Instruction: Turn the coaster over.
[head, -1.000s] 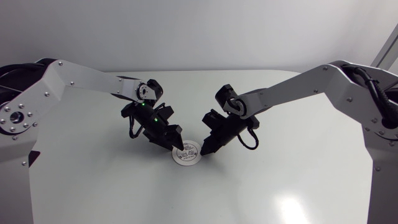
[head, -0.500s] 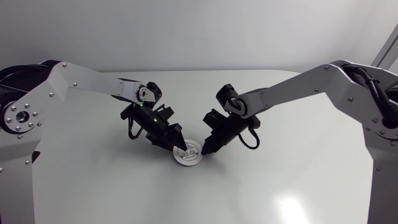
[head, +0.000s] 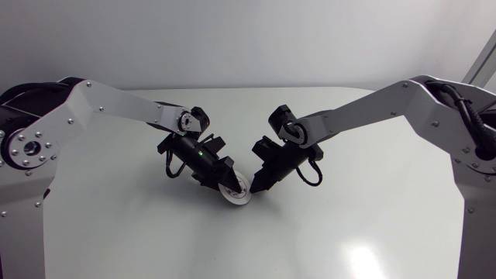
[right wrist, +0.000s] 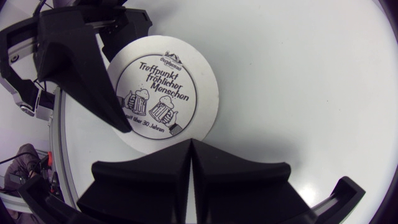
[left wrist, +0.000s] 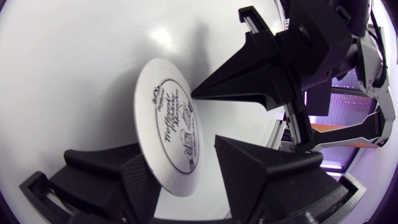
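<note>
The coaster [left wrist: 168, 124] stands tilted on the table [head: 349, 232] between the spread fingers of the left hand [left wrist: 177, 158]; the right hand [right wrist: 191, 149] (fingers together, holding nothing) touches its edge

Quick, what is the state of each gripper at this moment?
Left gripper: the tilted coaster is in it; it is partly open.
Right gripper: closed, holding nothing, its tip at the coaster's edge.

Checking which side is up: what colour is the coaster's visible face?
Coaster: white, black print and mugs; right wrist view best.
</note>
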Action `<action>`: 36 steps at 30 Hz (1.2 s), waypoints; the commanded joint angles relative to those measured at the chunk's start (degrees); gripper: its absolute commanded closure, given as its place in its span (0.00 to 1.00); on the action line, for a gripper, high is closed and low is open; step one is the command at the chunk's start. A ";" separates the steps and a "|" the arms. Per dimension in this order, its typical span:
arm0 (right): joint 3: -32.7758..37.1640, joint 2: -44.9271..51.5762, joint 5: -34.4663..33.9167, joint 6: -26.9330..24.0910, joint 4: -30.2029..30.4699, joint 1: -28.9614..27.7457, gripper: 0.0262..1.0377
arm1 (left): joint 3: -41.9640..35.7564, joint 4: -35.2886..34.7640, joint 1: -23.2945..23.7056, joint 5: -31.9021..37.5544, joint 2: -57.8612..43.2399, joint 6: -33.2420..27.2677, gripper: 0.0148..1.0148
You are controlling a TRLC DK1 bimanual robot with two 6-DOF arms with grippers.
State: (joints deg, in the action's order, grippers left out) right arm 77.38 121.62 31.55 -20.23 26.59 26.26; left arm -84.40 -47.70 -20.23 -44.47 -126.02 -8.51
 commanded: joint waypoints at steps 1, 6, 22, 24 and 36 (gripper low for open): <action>-3.12 2.30 -1.49 -1.04 0.39 0.11 0.98 | 1.61 0.42 1.07 0.70 1.21 -0.63 0.79; -3.91 1.34 -1.40 -0.95 0.13 0.02 0.98 | 3.37 1.38 1.60 3.86 3.32 -0.72 0.86; -10.85 -8.60 -1.84 0.19 -2.51 -1.56 0.14 | 10.84 6.83 -2.54 17.49 18.44 -3.97 0.96; -11.73 -10.35 -1.76 0.10 -2.51 -2.53 0.14 | 10.84 6.48 -3.77 20.30 20.46 -4.85 0.96; -16.65 -15.28 -1.58 -0.51 -3.47 -4.55 0.14 | 15.67 8.50 -10.36 24.52 24.06 -6.96 0.99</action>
State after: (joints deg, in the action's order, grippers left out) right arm 62.57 107.46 30.02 -20.43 23.57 22.11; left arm -70.43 -39.92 -29.69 -20.40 -103.31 -14.37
